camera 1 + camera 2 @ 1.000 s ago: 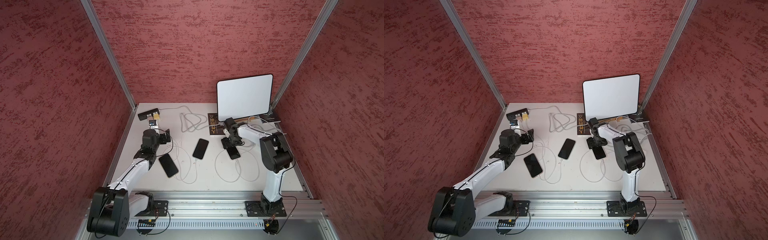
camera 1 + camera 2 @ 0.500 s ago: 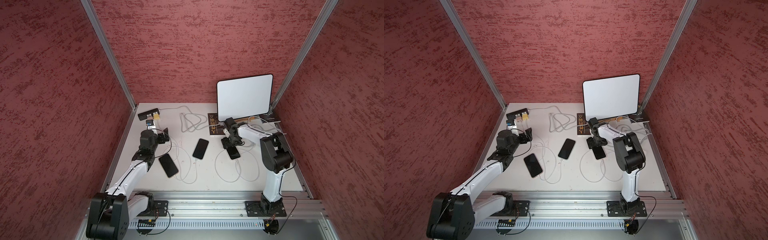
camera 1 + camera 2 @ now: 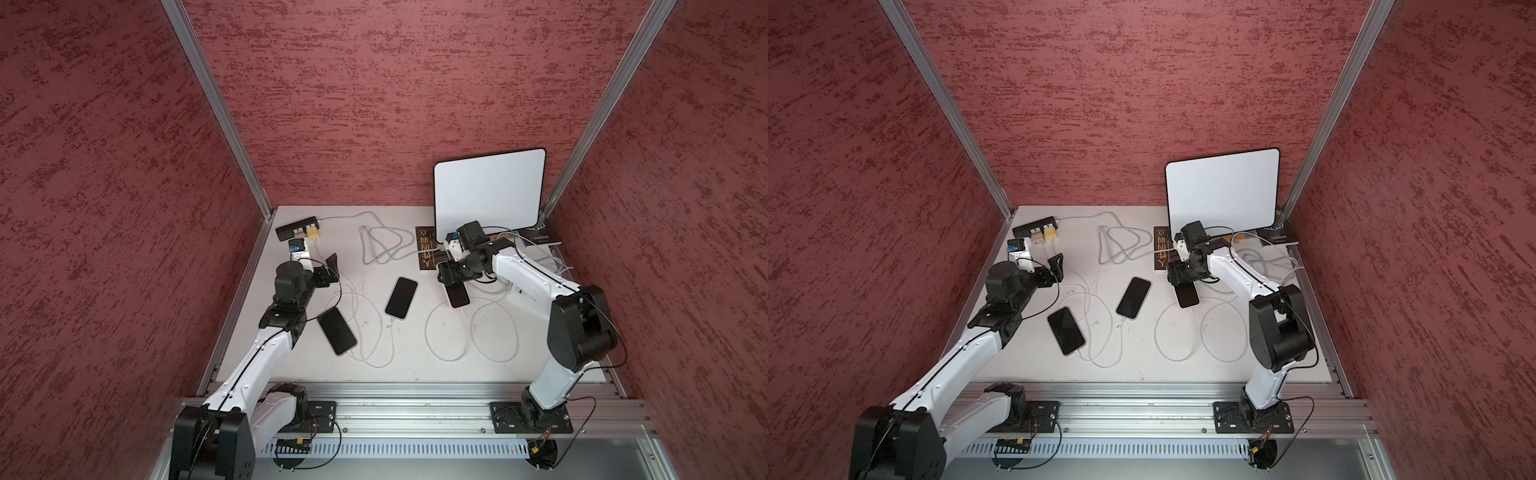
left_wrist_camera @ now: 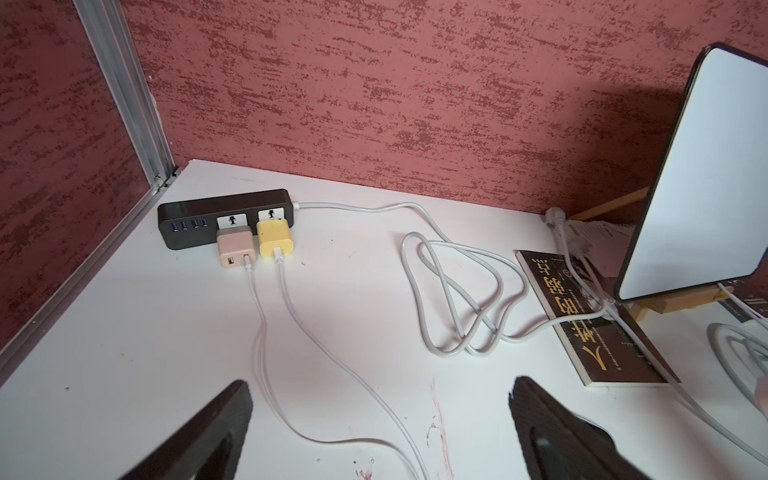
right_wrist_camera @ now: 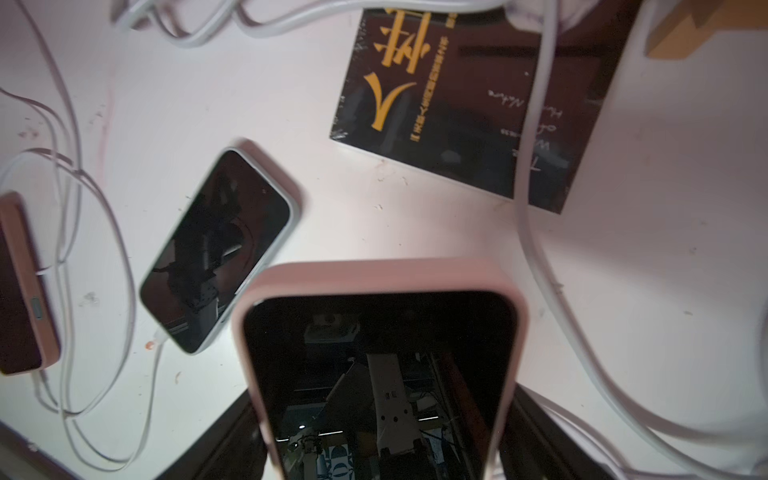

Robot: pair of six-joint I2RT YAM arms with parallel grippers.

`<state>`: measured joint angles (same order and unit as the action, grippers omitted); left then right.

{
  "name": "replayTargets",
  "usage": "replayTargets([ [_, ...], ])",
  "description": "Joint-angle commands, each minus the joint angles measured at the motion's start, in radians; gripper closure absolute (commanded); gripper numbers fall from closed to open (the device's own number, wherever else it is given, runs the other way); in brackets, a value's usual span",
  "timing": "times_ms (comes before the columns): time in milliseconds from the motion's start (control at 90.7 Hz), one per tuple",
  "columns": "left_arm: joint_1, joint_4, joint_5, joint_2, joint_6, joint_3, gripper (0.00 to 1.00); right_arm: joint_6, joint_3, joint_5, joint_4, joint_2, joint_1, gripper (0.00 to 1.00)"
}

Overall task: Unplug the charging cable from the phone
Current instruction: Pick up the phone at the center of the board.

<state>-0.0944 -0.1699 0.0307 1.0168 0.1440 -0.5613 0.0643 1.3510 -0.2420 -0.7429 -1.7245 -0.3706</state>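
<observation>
- Right end effector [image 3: 452,279] straddles the far end of a pink-cased phone [image 5: 374,374]. Its jaws are set wide across the phone's width and appear to clasp the sides, though the contact itself falls at the dim edge of the wrist view.
- That phone is over the right side of the white tabletop [image 3: 415,372], just beside a dark book [image 3: 426,255]. Its white charging cable [image 3: 427,334] is plugged into the near end and loops toward the robot.
- Left end effector [image 4: 378,384] hangs fully open and empty near the power strip [image 4: 199,220], well apart from the plug.
- 2 more phones, a middle phone [image 3: 401,297] and a left phone [image 3: 337,331], lie nearby with their own cables.
- Risk: nothing pinches the plug, so moving the phone would likely just drag the slack cable along. The loops could snag neighbouring cables, or the smooth case could slip.
</observation>
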Motion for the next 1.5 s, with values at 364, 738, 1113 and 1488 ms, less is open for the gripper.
replayTargets([
  [364,-0.041,-0.076,0.407,0.034,0.086,-0.053,0.0,0.128,-0.115,-0.605,0.398,0.167,-0.009,0.67],
  [738,-0.097,-0.15,0.727,0.103,0.182,-0.096,0.0,0.358,-0.256,-0.825,0.815,0.234,-0.01,0.69],
  [1113,-0.184,-0.214,0.995,0.183,0.277,-0.155,0.0,0.369,-0.274,-0.916,0.889,0.263,-0.056,0.7],
  [1488,-0.276,-0.199,1.104,0.266,0.29,-0.19,0.0,0.421,-0.265,-0.962,1.0,0.289,-0.115,0.72],
])
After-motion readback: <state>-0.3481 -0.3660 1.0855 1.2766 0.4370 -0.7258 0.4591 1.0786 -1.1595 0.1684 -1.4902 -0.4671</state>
